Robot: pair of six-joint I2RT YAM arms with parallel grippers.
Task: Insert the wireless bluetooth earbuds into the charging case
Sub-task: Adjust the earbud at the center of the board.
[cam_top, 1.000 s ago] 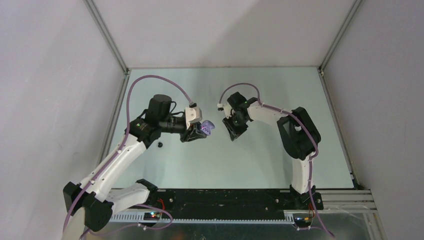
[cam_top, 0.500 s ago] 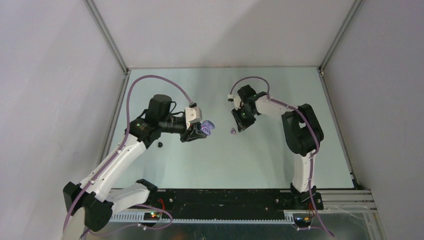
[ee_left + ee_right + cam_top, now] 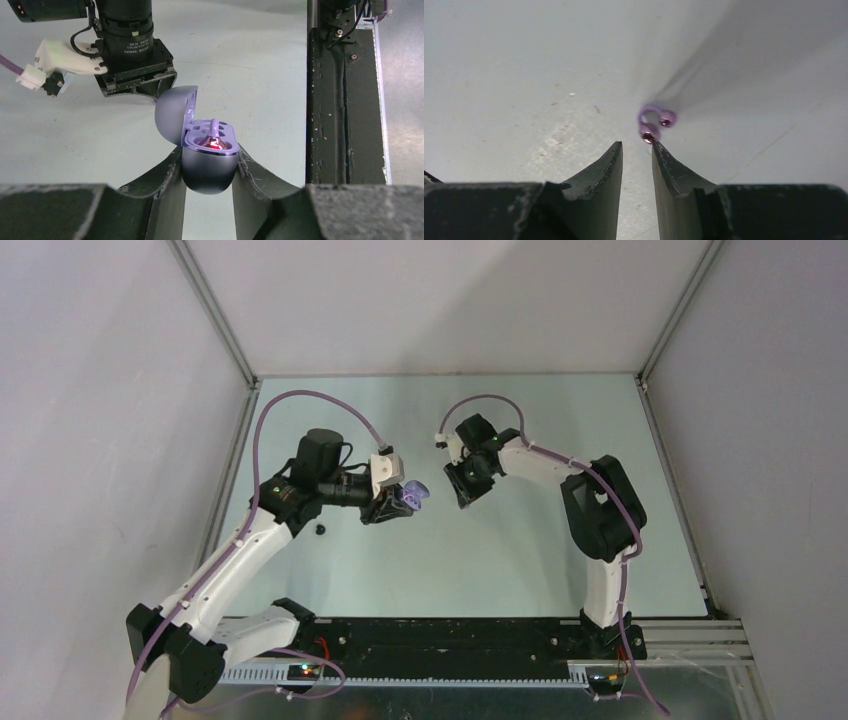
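My left gripper is shut on a pale purple charging case and holds it above the table, lid open. A red light glows inside it. My right gripper is open a little and empty, low over the table to the right of the case. A pale purple earbud lies on the table just beyond its right fingertip, touching or nearly so. In the top view that bud is hidden under the gripper. A black earbud lies by the left arm.
The pale table is walled on the left, back and right. A black rail runs along its near edge by the arm bases. The right arm's wrist shows just behind the held case.
The right gripper pulled back to the right, uncovering the purple bud on the table, then came back left over it. The left arm and case have not moved.
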